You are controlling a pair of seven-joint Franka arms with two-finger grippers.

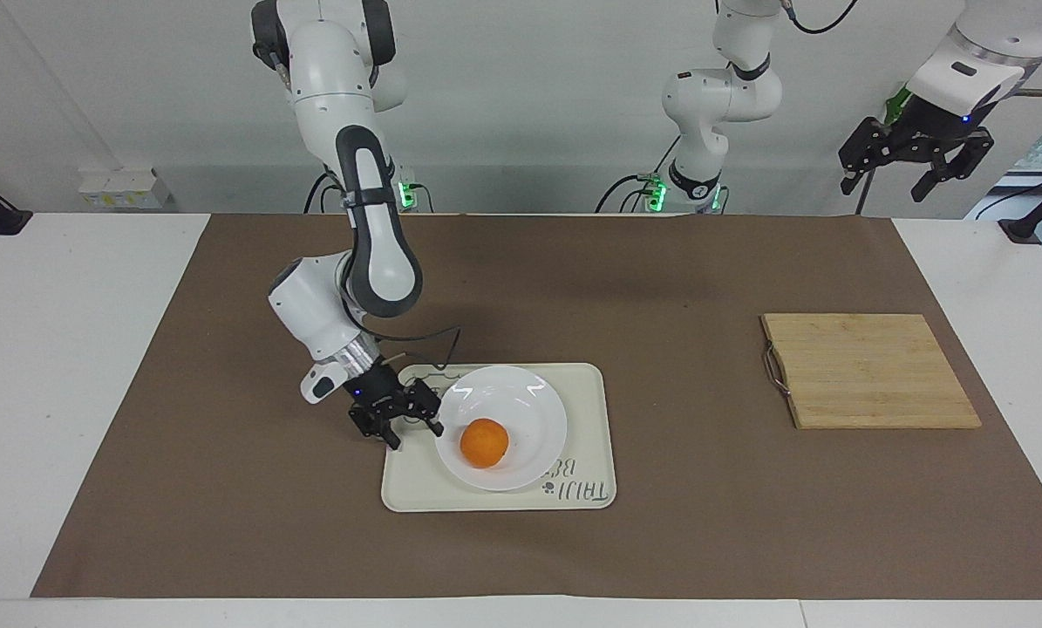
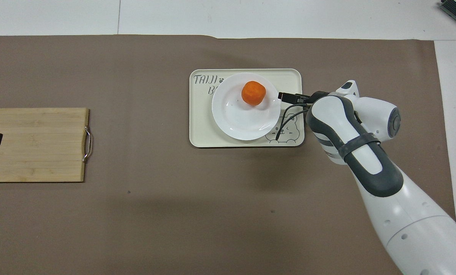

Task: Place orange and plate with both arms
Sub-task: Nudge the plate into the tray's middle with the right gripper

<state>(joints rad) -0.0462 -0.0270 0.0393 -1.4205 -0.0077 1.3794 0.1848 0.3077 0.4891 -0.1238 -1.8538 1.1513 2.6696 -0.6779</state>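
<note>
A brown mat (image 1: 660, 288) covered the table, with a wooden cutting board (image 1: 869, 371) toward the left arm's end and a cream tray (image 1: 586, 410) near the middle. On the tray sat the plate (image 1: 534, 419), the orange (image 1: 484, 442) resting in it. The right gripper (image 1: 412, 433) stood wide open beside the plate's rim, holding nothing, while the left gripper (image 1: 913, 170) waited open, raised above the table's edge.

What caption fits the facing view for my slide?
Orange on plate on tray; right pincer open beside the plate.
</note>
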